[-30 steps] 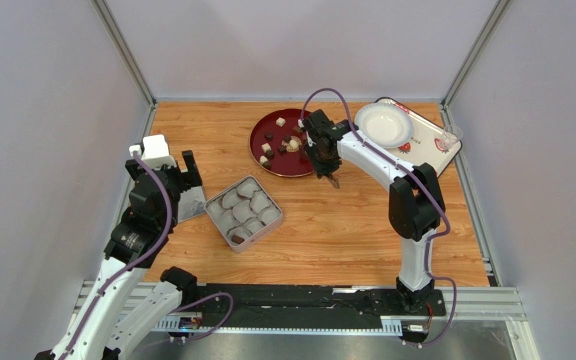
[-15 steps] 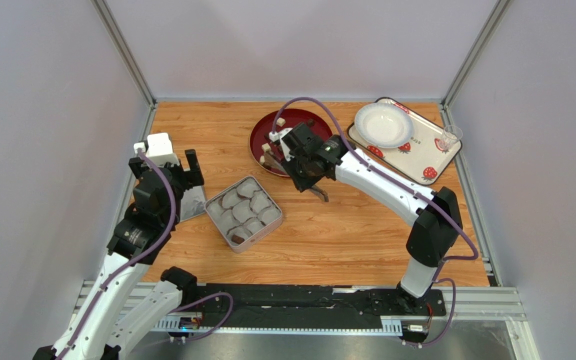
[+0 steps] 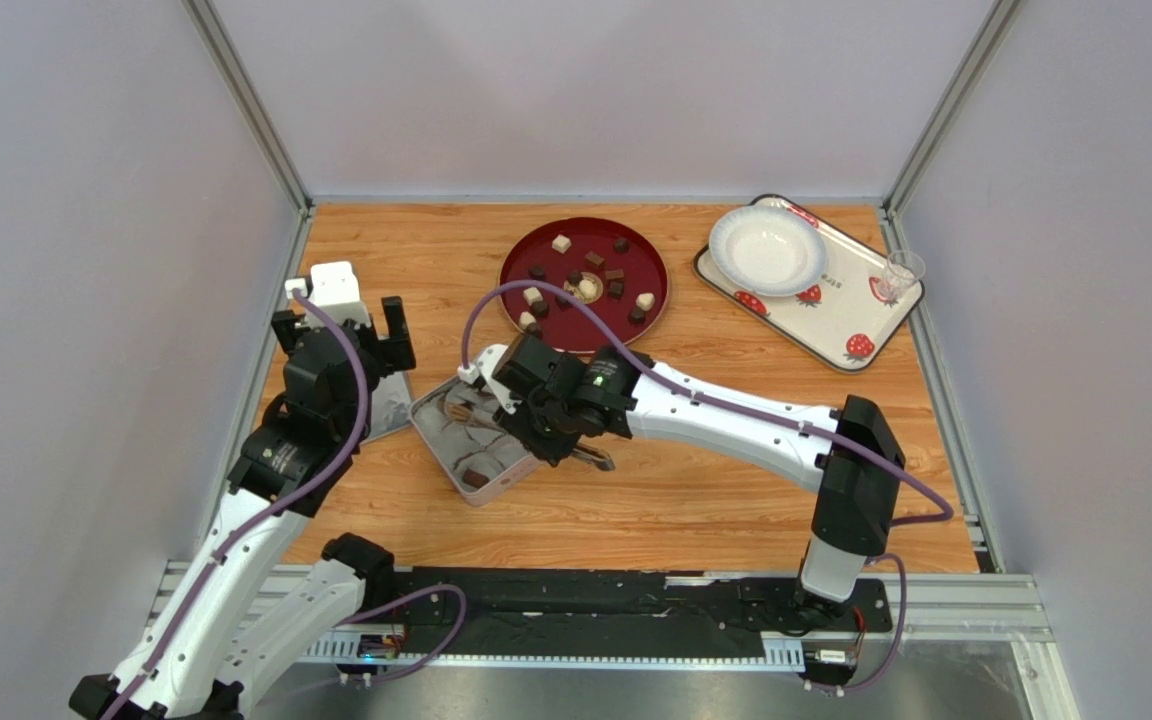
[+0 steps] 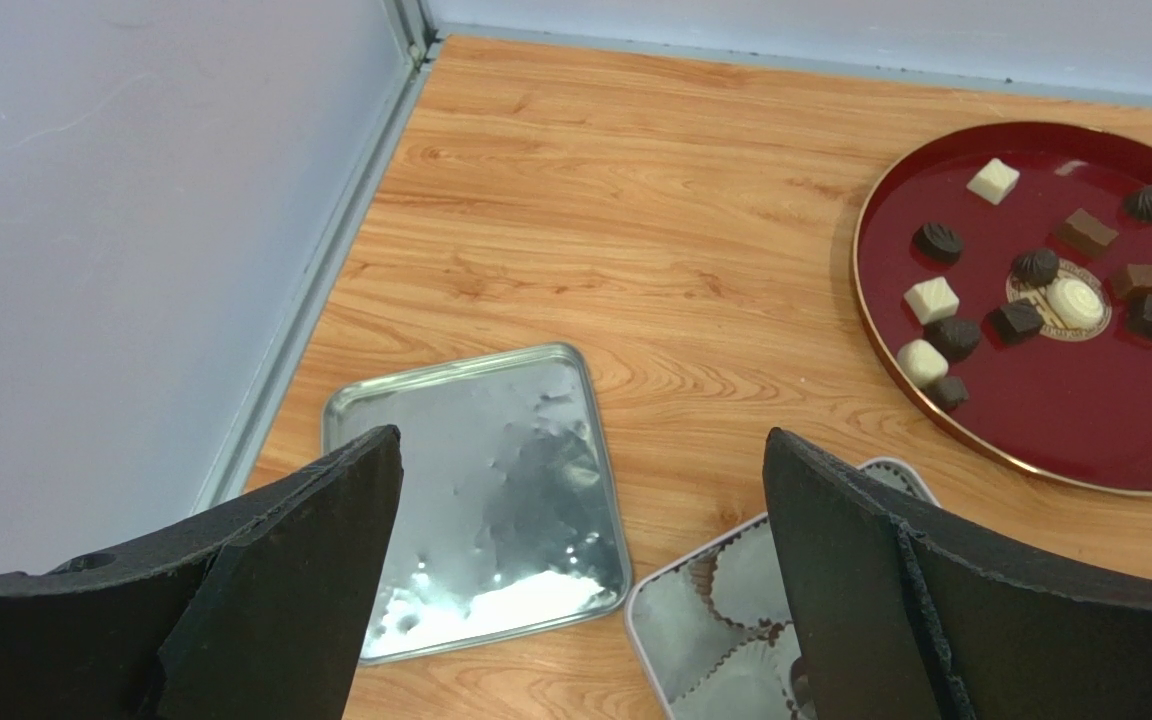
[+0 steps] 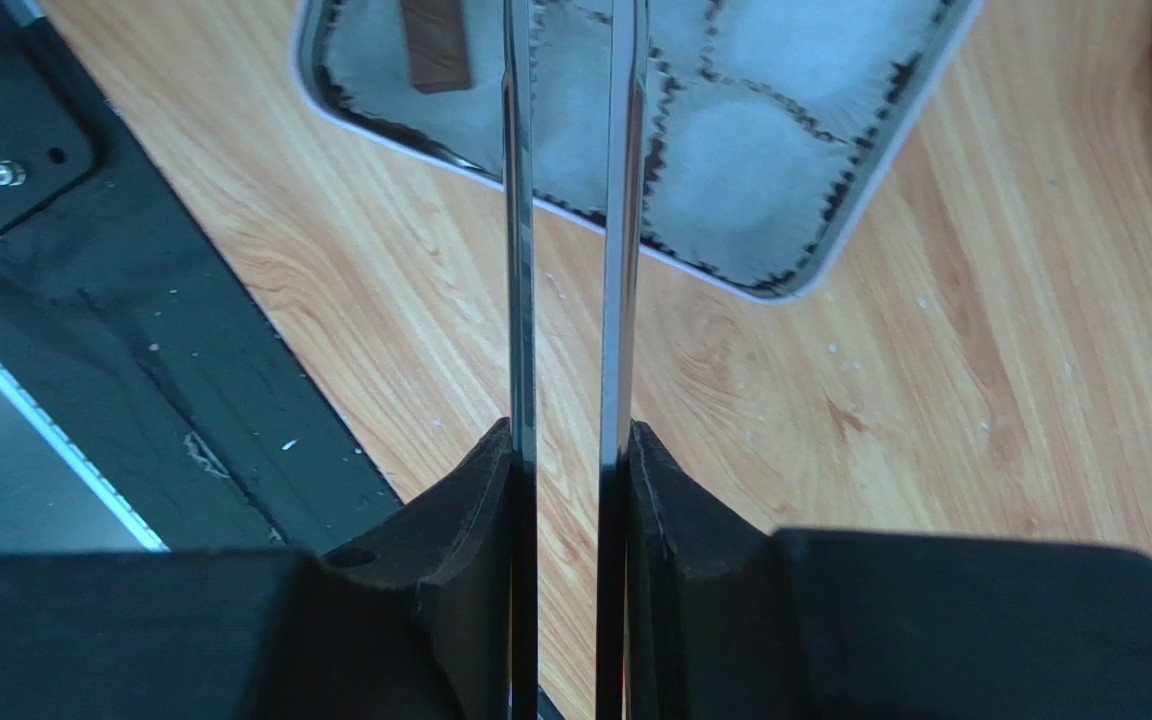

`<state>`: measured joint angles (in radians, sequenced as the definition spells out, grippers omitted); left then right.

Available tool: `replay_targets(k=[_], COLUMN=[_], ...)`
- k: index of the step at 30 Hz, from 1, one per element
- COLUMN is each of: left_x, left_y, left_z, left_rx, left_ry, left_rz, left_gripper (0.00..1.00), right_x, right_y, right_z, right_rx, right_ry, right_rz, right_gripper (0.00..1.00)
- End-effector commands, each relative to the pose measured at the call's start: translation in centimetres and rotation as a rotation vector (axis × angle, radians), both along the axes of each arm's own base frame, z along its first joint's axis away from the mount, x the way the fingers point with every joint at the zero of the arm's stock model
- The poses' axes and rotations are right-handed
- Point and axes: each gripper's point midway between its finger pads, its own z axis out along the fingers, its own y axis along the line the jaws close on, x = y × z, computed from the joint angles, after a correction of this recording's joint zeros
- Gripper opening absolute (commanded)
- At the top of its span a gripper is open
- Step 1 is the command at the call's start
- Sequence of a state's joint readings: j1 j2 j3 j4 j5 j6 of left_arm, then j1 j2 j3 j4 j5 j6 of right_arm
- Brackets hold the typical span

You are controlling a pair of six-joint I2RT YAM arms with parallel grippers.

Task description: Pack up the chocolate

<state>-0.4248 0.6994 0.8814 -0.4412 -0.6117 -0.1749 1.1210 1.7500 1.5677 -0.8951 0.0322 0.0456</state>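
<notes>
Several chocolate pieces (image 3: 561, 243), dark brown and cream-white, lie on the red plate (image 3: 660, 270); they also show in the left wrist view (image 4: 994, 180) on the plate (image 4: 1078, 390). My right gripper (image 3: 540, 402) is shut on thin metal tongs (image 5: 623, 225) and hovers over the open tin (image 3: 429, 428) of paper cups. One brown piece (image 5: 435, 42) lies in the tin (image 5: 748, 165). The tongs' tips are over the tin. My left gripper (image 3: 379, 338) is open and empty above the tin's silver lid (image 4: 477, 495).
A white strawberry-print tray (image 3: 853, 308) at the back right carries a white bowl (image 3: 767, 248) and a clear cup (image 3: 898, 275). Grey walls close in the left, back and right. The black base rail runs along the near edge.
My right arm has swung from the red plate down and left to the tin, carrying the tongs. My left arm has barely moved.
</notes>
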Motion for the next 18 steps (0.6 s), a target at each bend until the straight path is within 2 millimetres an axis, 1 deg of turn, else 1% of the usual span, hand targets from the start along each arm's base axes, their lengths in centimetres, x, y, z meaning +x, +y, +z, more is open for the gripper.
replay_targets(k=[1, 2, 3, 8, 14, 18], left_x=[0.3, 0.3, 0.4, 0.4, 0.4, 0.4], left_y=[0.2, 0.3, 0.3, 0.2, 0.2, 0.2], left_z=[0.7, 0.7, 0.5, 0.5, 0.6, 0.5], left_rx=[-0.012, -0.012, -0.009, -0.009, -0.009, -0.009], left_ry=[-0.034, -0.034, -0.03, -0.029, -0.031, -0.028], left_rz=[0.021, 0.023, 0.026, 0.023, 0.021, 0.018], left_gripper=[0.98, 0.98, 0.98, 0.98, 0.98, 0.98], right_x=[-0.7, -0.7, -0.7, -0.6, -0.5, -0.5], right_y=[2.6, 2.7, 2.8, 3.0, 3.6, 3.8], right_z=[-0.6, -0.8, -1.6, -3.3, -4.2, -4.4], right_rx=[0.041, 0.033, 0.014, -0.033, -0.032, -0.034], right_ry=[-0.014, -0.013, -0.01, -0.025, -0.016, -0.013], right_rz=[0.058, 0.059, 0.059, 0.056, 0.057, 0.059], right_gripper=[0.22, 0.22, 0.22, 0.23, 0.25, 0.26])
